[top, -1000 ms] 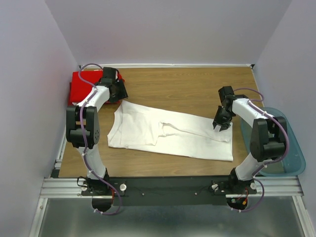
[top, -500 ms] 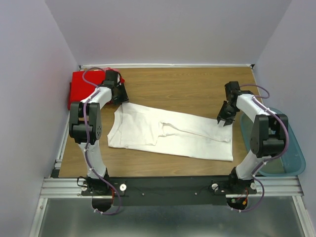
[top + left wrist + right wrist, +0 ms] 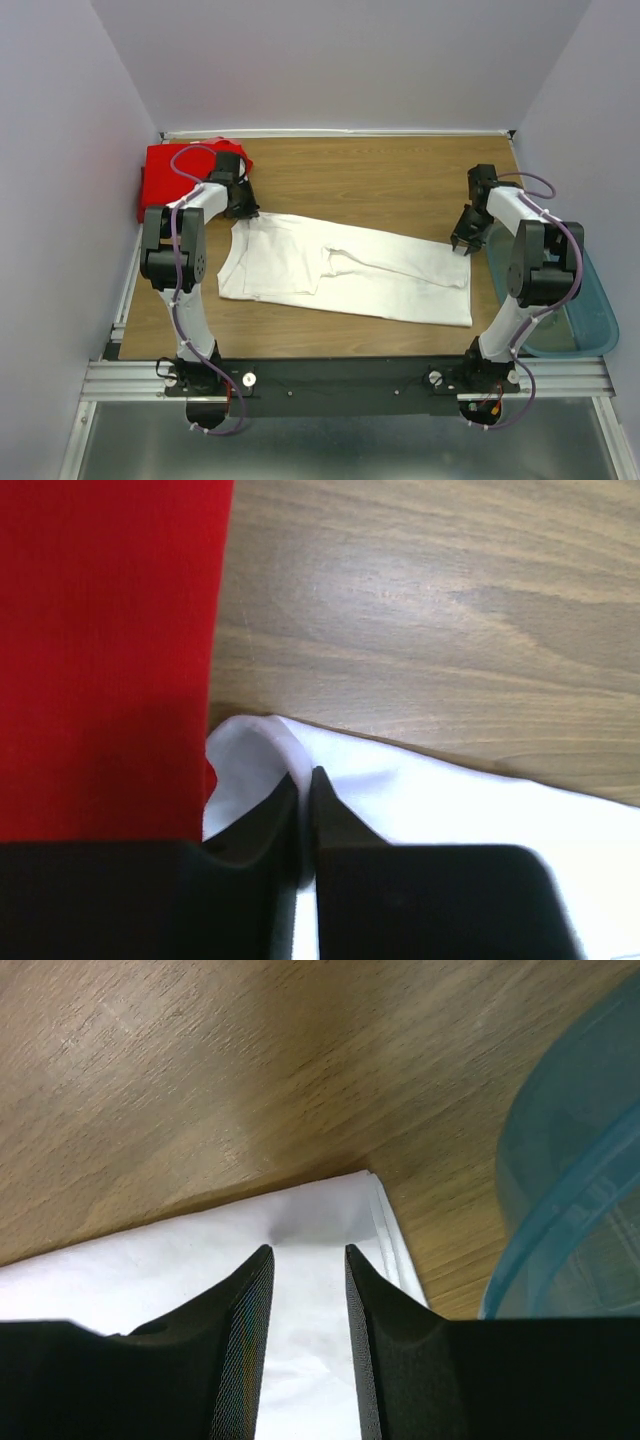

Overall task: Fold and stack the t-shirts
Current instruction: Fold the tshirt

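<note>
On the table [image 3: 380, 180] the white shirt [image 3: 340, 270] lies spread flat; the red shirt [image 3: 165, 180] sits folded at the far-left corner. The right gripper [image 3: 308, 1260] has moved out to the white shirt's far-right corner, jaws apart astride it. The left gripper [image 3: 303, 785] has just clamped the far-left corner. Fold looks imminent.

the left arm [image 3: 172, 245] hides part of the red t-shirt [image 3: 160, 180], the right arm [image 3: 530, 265] part of the tub [image 3: 595, 320].

Bright, even overhead light; soft shadows; wrist views blurry up close.
</note>
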